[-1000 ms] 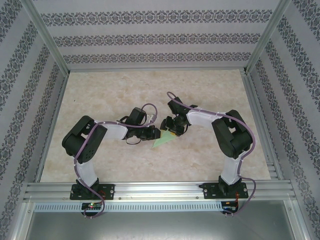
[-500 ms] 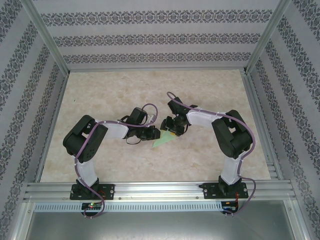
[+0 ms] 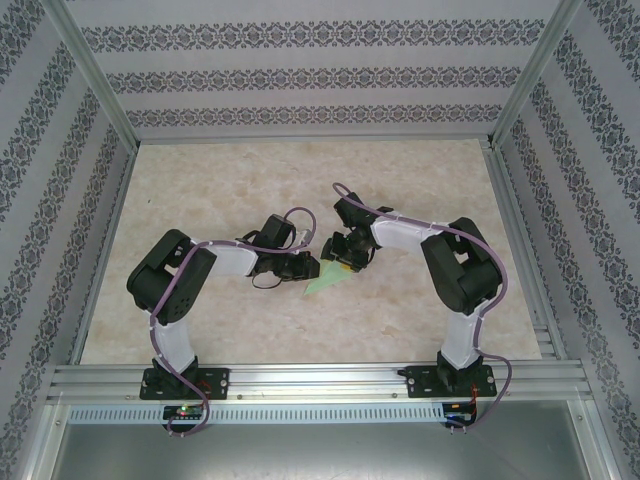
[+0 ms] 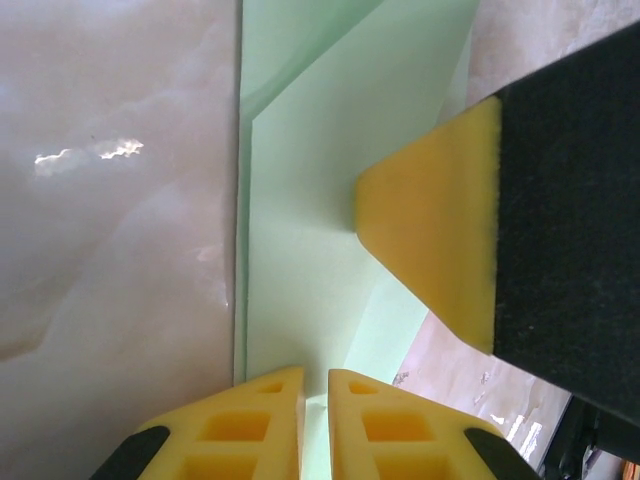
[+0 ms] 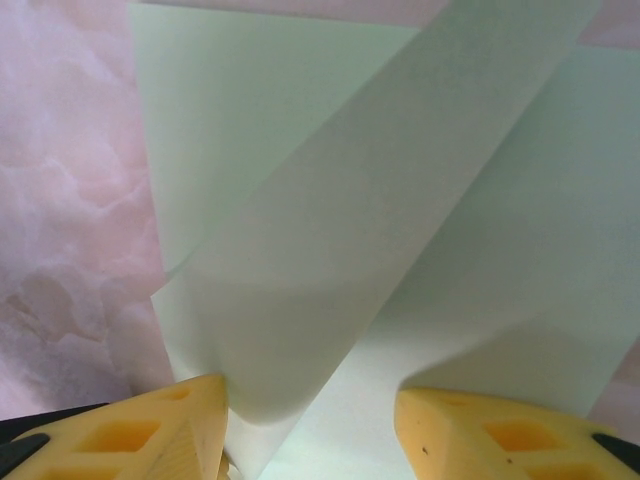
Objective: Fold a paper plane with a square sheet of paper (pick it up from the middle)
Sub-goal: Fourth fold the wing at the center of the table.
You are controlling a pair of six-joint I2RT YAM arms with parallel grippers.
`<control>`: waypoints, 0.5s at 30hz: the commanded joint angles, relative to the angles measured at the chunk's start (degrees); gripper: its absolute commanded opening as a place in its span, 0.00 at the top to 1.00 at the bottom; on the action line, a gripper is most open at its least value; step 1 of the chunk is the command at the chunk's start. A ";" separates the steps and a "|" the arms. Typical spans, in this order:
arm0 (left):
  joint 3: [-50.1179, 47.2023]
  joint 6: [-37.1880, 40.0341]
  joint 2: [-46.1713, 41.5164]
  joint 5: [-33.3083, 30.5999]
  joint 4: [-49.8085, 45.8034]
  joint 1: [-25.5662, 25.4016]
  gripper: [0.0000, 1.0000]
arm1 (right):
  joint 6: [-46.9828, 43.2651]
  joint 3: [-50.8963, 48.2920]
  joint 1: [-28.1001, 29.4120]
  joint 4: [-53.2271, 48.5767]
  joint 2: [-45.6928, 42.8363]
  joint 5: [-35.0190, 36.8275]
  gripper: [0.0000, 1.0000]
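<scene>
- We see the pale green sheet of thin paper [image 3: 325, 280], partly folded, lying near the middle of the beige marbled surface [image 3: 420, 180]. It sits between the two arm tips and tapers toward the near edge.
- The left pincer [image 4: 315, 378] is narrowed to a slit, and a strip of green runs into that slit. We judge it is still slightly open over the sheet's edge and not pinching it yet.
- The right pincer [image 5: 310, 395] stands wide with nothing clamped. Its two yellow fingers [image 5: 190, 430] straddle a raised diagonal flap of the sheet.
- In the left wrist view, the right pincer's yellow pad [image 4: 430, 240] bears down on a flat layer of the sheet, just beside a fold line. We take this as flattening or steadying that layer while the other side is not yet held.
- The layers overlap at angles, and one long straight edge runs along the bare surface. We judge the nose folds are under way and the dart shape is not finished.
- The risk, as we read it, is that thin paper once pinched on one side and pushed on the other may buckle or skew the crease.
</scene>
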 commanded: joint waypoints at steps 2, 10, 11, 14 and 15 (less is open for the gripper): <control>0.85 1.87 -0.79 -1.70 -2.63 -0.24 0.85 | -0.48 -4.61 0.48 -6.85 11.38 8.83 0.47; -1.14 1.06 -6.51 -1.39 0.96 -0.14 0.84 | 0.30 -3.46 0.81 -7.30 14.16 10.00 0.49; -1.39 0.95 -6.73 -1.15 1.42 -0.19 0.84 | 0.37 -3.39 0.84 -7.25 14.38 9.94 0.49; -1.99 0.31 -6.55 -0.25 2.93 -0.23 0.84 | 0.34 -2.92 1.01 -7.23 15.09 9.86 0.49; -2.14 0.01 -6.31 0.01 3.48 -0.23 0.85 | 0.39 -2.70 1.05 -7.25 15.50 9.86 0.49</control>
